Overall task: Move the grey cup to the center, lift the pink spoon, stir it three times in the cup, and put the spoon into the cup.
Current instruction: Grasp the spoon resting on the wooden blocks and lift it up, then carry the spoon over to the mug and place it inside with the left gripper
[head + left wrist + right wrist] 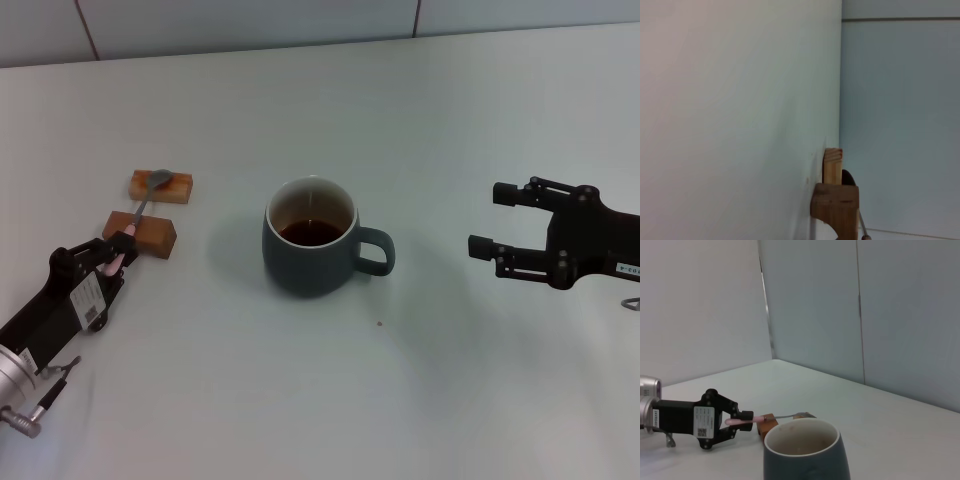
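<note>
The grey cup (312,250) stands upright mid-table, its handle toward my right gripper; it also fills the near foreground of the right wrist view (802,457). The pink spoon (140,212) lies across two wooden blocks, metal bowl on the far block, pink handle toward me. My left gripper (112,255) sits at the handle's end, jaws on either side of it, with a gap showing below the pink handle (745,419) in the right wrist view. My right gripper (485,220) is open and empty, to the right of the cup.
The two brown wooden blocks (161,186) (140,232) sit at the left of the white table (330,400). In the left wrist view the near block (836,205) and a bit of the spoon's shaft (862,227) show. A wall runs along the table's far edge.
</note>
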